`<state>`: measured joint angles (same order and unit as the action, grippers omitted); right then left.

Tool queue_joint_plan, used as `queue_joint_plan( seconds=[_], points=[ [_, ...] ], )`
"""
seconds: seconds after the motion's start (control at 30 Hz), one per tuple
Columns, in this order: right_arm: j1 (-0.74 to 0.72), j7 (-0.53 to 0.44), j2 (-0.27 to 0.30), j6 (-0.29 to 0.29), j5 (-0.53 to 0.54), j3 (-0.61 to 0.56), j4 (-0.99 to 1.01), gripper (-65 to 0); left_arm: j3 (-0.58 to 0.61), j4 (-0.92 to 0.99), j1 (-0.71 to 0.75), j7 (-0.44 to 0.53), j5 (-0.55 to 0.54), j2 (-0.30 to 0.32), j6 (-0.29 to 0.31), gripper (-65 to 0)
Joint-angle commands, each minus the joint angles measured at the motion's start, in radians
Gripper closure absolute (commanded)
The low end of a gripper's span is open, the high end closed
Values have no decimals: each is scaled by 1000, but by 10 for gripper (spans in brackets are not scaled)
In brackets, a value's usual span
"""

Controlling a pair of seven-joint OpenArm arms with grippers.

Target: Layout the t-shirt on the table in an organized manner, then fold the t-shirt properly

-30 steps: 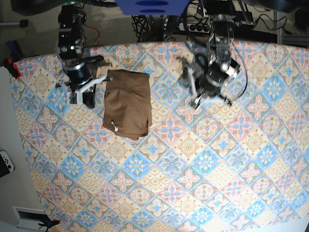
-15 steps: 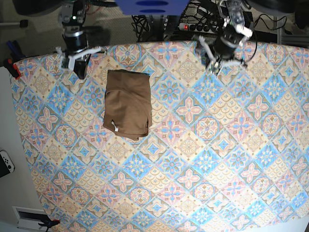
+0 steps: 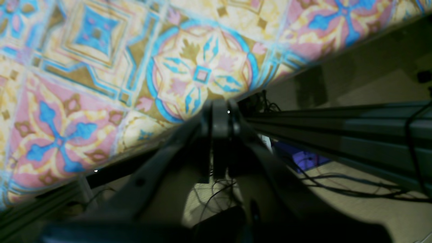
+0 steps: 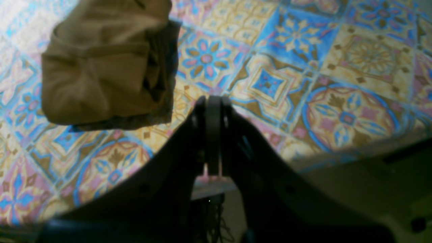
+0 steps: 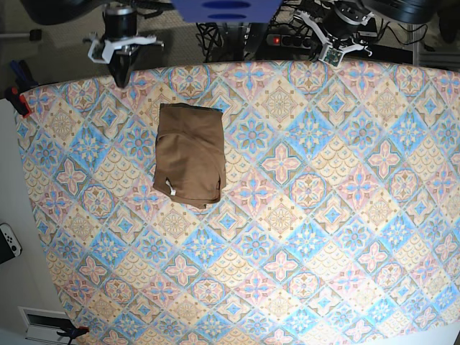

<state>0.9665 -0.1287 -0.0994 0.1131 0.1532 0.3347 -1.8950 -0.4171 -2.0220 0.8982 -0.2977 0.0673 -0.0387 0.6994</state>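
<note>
The tan-brown t-shirt (image 5: pixel 189 154) lies folded into a compact rectangle on the patterned table (image 5: pixel 287 251), toward its far left, with a small white tag at its near edge. In the right wrist view the t-shirt (image 4: pixel 101 67) sits at the upper left. My right gripper (image 4: pixel 213 101) is shut and empty, away from the cloth, over the table's far edge. From the base view that right gripper (image 5: pixel 120 70) hangs beyond the shirt's far left corner. My left gripper (image 3: pixel 219 108) is shut on nothing at the table's far right edge (image 5: pixel 333 56).
A power strip and tangled cables (image 5: pixel 287 39) lie on the floor behind the table. A dark frame rail (image 3: pixel 337 125) runs past the left gripper. A red clamp (image 5: pixel 20 102) sits at the table's left edge, and a white controller (image 5: pixel 8 243) lies beyond it.
Both arms have drawn back from beside the shirt to the table's far edge. The folded shirt has not moved, and both grippers stay shut.
</note>
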Motion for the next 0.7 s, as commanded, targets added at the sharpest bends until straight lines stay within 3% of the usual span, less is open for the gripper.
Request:
queue_joint_plan(
  seconds=[0.0, 0.2, 0.47, 0.53, 0.67],
  points=[
    [35, -30, -4, 3, 4, 4, 2, 0, -3, 7, 22, 18, -5, 1, -1, 0],
    [91, -85, -15, 3, 4, 4, 113, 0, 1, 139, 12, 19, 2, 7, -1, 0],
    [87, -85, -13, 3, 4, 4, 409, 0, -3, 384, -69, 22, 32, 46, -1, 0],
    [87, -85, -12, 3, 4, 4, 481, 0, -6, 467, -116, 73, 64, 46, -1, 0],
    [61, -85, -12, 3, 4, 4, 598, 0, -36, 700, -187, 265, 190, 38, -1, 0]
  ],
)
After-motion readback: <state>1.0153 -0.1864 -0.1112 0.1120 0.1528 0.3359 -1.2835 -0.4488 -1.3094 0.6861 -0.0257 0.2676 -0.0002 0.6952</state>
